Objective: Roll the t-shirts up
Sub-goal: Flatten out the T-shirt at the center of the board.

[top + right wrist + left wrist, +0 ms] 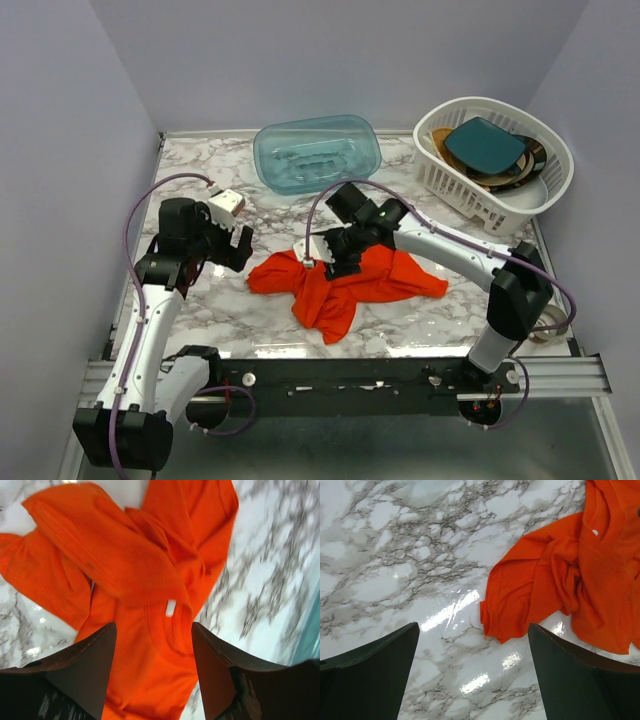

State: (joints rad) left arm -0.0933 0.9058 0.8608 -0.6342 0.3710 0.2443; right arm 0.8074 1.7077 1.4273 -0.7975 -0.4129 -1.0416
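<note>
Marble table (225, 312), red-orange t-shirt (342, 288) crumpled at its centre, neither spread flat nor rolled: seemingly whole task left. Right jaws apart just above the cloth, gripping nothing. Left jaws wide apart over bare marble beside it.

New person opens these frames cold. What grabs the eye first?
The bright red-orange t-shirt, lying crumpled and unrolled in the middle of the marble table, with the right hand open over its collar. After that, the teal tub at the far edge and the white basket of dishes in the far right corner.
</note>
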